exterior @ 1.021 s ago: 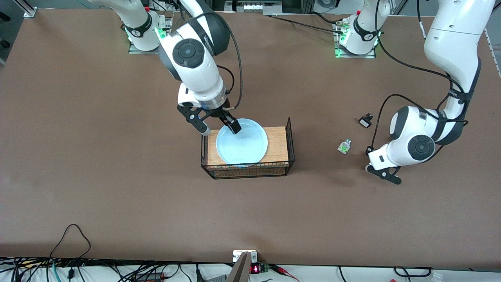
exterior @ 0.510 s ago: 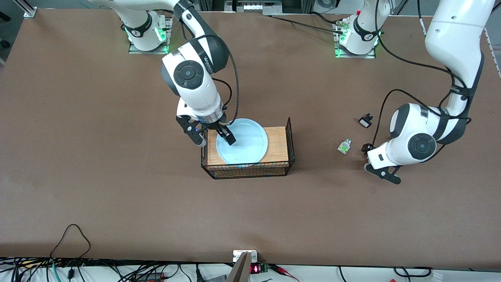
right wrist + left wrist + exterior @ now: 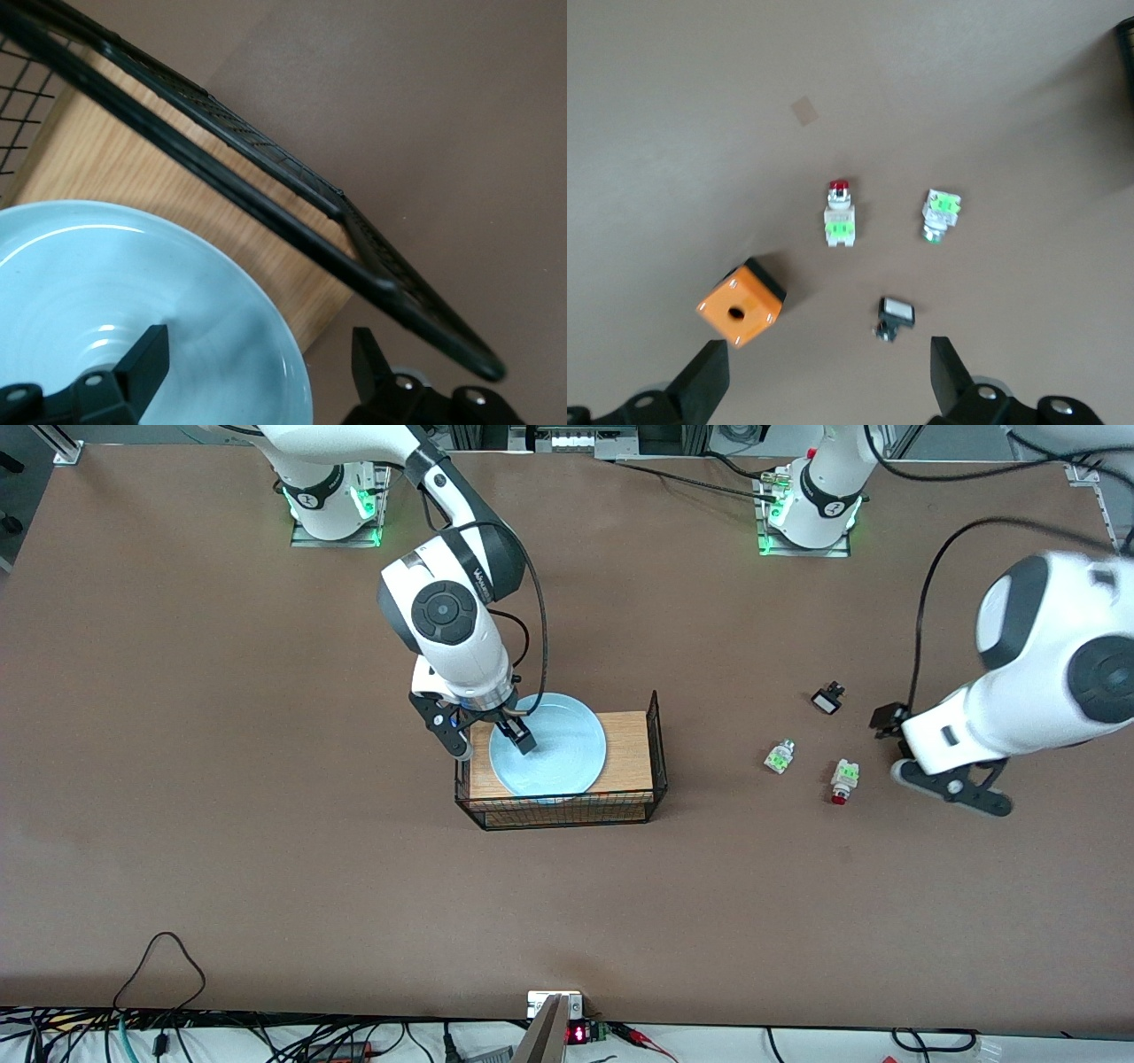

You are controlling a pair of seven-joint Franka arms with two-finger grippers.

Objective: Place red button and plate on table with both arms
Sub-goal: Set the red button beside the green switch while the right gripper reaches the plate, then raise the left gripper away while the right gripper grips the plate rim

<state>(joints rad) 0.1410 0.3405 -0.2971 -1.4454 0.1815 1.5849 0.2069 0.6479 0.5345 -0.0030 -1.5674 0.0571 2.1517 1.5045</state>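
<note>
Risen since a second ago: left gripper (image 3: 952, 784), jaws apart, empty, leaving button (image 3: 842, 779) on worktop (image 3: 266, 779). Orange cube (image 3: 741, 302) seen by left wrist only. Right gripper (image 3: 493, 737) jaws spread astride plate (image 3: 567, 748) rim, on board (image 3: 631, 755).

One plate (image 3: 554, 746), three small switch pieces (image 3: 843, 779)
</note>
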